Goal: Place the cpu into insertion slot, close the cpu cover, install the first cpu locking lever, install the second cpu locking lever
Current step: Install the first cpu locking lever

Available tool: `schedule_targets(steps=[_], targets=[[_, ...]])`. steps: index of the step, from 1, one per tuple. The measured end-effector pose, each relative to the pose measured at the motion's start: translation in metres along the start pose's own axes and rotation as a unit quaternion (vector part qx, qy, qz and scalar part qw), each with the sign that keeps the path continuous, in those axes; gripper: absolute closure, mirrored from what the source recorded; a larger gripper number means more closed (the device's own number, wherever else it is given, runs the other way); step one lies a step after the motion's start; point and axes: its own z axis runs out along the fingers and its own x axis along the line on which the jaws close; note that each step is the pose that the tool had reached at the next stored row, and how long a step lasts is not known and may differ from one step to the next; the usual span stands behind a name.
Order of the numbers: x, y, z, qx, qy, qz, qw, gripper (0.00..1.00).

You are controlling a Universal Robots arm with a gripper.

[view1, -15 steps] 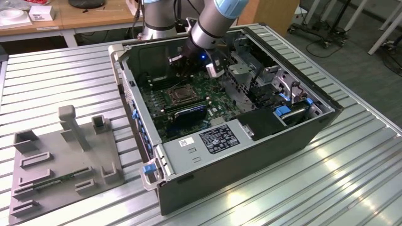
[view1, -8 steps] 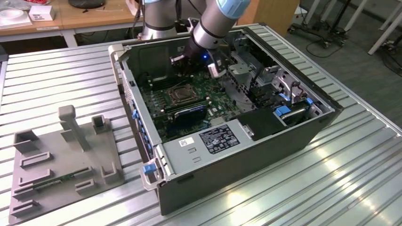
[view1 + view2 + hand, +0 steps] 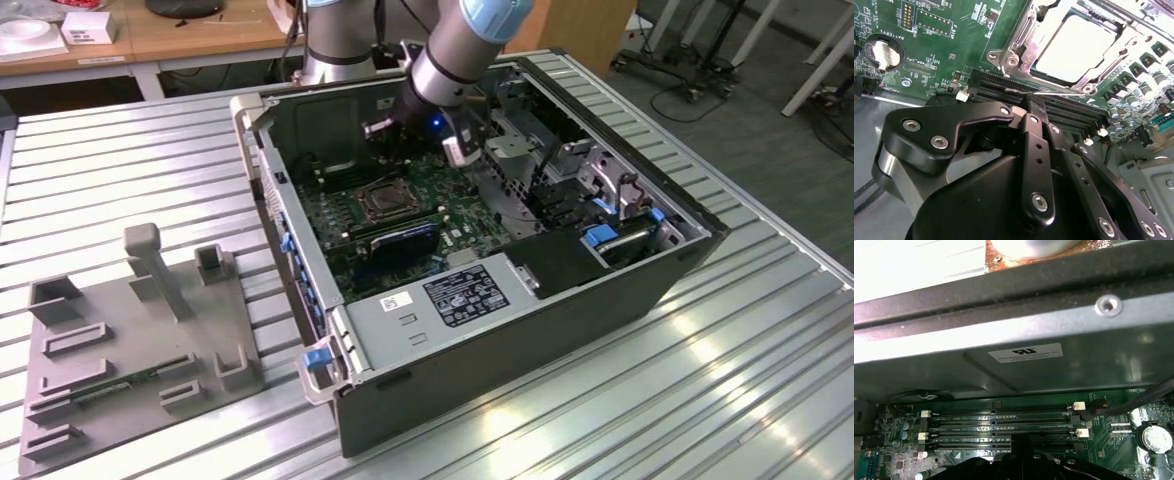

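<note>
The cpu (image 3: pixel 1081 45), a pale silvery square, lies flat in the insertion slot (image 3: pixel 378 203) on the green motherboard. The cpu cover (image 3: pixel 1016 47), a silvery metal frame, lies down around the cpu's edges. A thin metal locking lever (image 3: pixel 1066 93) runs along the socket's edge beside the black memory slots (image 3: pixel 1074 112). My gripper (image 3: pixel 1036 102) has its black fingers pressed together with nothing between them, its tip right at that lever rod. In the exterior view the gripper (image 3: pixel 387 150) reaches down inside the open computer case, just behind the socket.
The case wall (image 3: pixel 1004 340) rises close behind the memory slots (image 3: pixel 999 427). A coin battery (image 3: pixel 1153 437) sits on the board. A drive cage with blue clips (image 3: pixel 601 235) fills the case's right side. A grey fixture plate (image 3: pixel 134 340) lies on the ribbed table at the exterior view's left.
</note>
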Motion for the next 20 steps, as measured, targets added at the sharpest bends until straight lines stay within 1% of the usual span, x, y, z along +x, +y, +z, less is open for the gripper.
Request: schedule_targets(steps=[13, 20], targets=[[-0.0032, -0.0057, 0.0042, 0.0019, -0.0002, 0.000, 1.00000, 0.89], [-0.0034, -0.0060, 0.0048, 0.0020, -0.0002, 0.000, 1.00000, 0.89]])
